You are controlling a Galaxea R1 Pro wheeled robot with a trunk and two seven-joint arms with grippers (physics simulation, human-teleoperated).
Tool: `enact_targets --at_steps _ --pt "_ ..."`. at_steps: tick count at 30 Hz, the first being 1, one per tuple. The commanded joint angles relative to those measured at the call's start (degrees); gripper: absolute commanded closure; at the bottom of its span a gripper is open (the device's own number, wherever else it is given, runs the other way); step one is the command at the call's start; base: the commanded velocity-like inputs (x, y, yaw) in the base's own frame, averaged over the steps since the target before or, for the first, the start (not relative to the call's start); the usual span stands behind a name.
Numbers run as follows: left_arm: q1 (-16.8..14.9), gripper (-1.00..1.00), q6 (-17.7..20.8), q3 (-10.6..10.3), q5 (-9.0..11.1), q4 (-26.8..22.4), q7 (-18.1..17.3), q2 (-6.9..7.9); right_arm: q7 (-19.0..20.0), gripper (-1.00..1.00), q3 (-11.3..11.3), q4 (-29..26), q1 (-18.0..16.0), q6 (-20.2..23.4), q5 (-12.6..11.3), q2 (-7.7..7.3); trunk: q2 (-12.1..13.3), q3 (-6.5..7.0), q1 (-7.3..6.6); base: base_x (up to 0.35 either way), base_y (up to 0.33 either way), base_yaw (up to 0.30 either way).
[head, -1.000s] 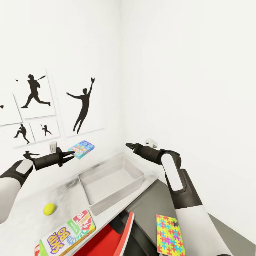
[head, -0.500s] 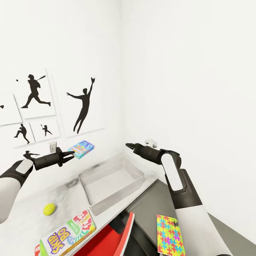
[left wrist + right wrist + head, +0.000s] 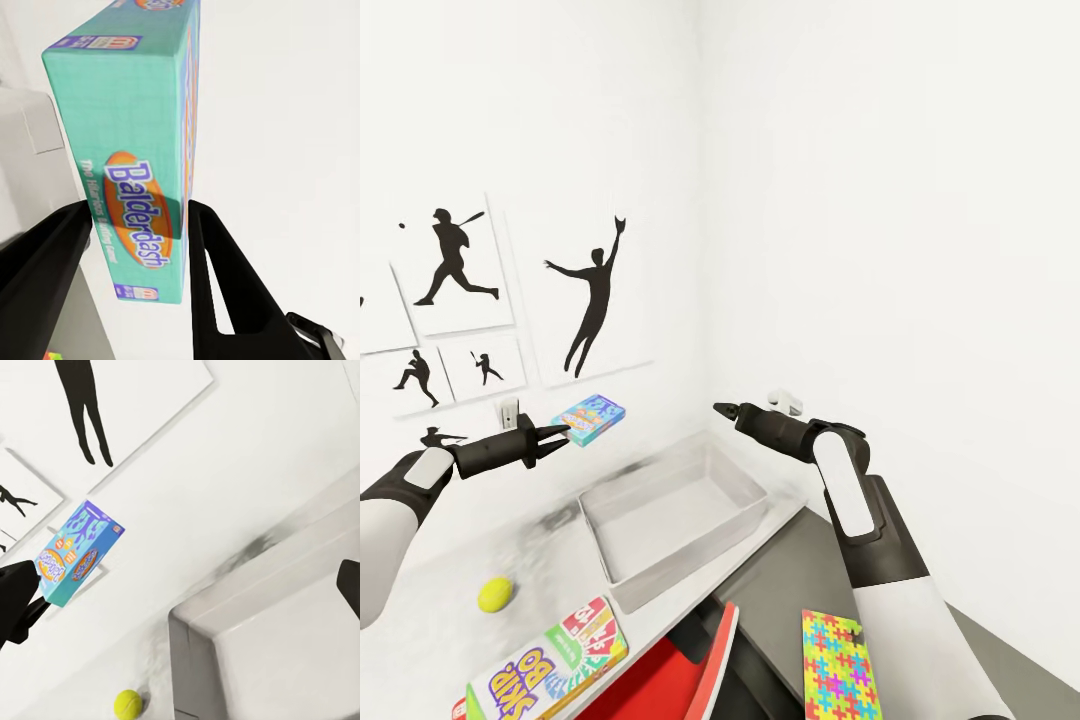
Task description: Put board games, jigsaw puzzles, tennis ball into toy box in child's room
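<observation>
Light blue board game (image 3: 588,418) (airborne) left of toy box (image 3: 675,520)

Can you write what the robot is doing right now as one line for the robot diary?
left end effector: holds Balderdash box in air | right end effector: empty | toy box: empty | tennis ball, Skip-Bo box: on table

both arms wore smooth white shells over the forearms, giving way to matte dark grey wrist sections. the right arm (image 3: 880,560) showed a long white panel set into a dark grey elbow housing. the left gripper (image 3: 557,433) and the right gripper (image 3: 722,408) were black, tapering to slim pointed fingers (image 3: 225,285) with flat inner faces. no cables or markings were legible.
</observation>
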Motion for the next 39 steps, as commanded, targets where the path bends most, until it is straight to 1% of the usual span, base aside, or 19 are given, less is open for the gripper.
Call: enact_targets --at_steps 1,7,16,22,25,29,34,37,39 --pt "-0.03 1.00 0.16 0.33 -0.43 0.04 -0.34 -0.01 -0.59 -1.00 0.01 -0.04 -0.02 0.13 -0.60 0.01 -0.05 -0.03 0.02 0.001 0.000 0.000" --pt "-0.03 1.00 0.20 0.33 -0.43 0.04 -0.34 -0.01 -0.59 -1.00 0.04 -0.10 -0.02 0.15 -1.62 0.01 -0.05 -0.03 0.02 0.000 0.000 0.000" --pt "-0.03 1.00 0.17 0.29 -0.43 0.04 -0.42 -0.01 -0.59 -1.00 0.07 -0.13 0.02 0.06 -1.82 0.01 -0.05 -0.03 0.02 0.000 0.000 0.000" --pt "-0.03 1.00 0.06 0.25 -0.71 0.25 0.10 -0.27 -0.65 -1.00 0.05 -3.62 0.11 0.48 -1.88 0.01 -0.05 -0.03 0.02 0.000 0.000 0.000" --pt "-0.03 1.00 -0.27 0.24 -1.00 0.51 0.67 -1.70 -0.72 -1.00 0.09 -5.25 0.04 0.83 -1.91 0.01 -0.05 -0.03 0.02 0.000 0.000 0.000" --pt "-0.03 1.00 -0.62 0.17 -1.25 0.63 1.83 -4.51 -0.76 -1.00 0.46 -6.33 -0.14 1.89 -1.93 0.01 -0.05 -0.03 0.02 0.000 0.000 0.000" --pt "-0.03 1.00 -1.65 0.25 -1.22 0.65 5.16 -6.38 -0.77 -1.00 0.71 -9.57 -0.31 3.91 -2.68 0.01 -0.05 -0.03 0.02 0.000 0.000 0.000" --pt "-0.03 1.00 -3.83 0.31 -1.10 0.65 6.90 -7.97 -0.77 -1.00 0.76 -10.80 -0.64 5.76 -2.96 0.01 -0.05 -0.03 0.02 0.000 0.000 0.000" --pt "-0.03 1.00 -4.88 0.32 -1.04 0.68 7.32 -8.49 -0.81 -1.00 0.80 -11.03 -0.81 6.19 -3.01 0.01 -0.05 -0.03 0.02 0.000 0.000 0.000"
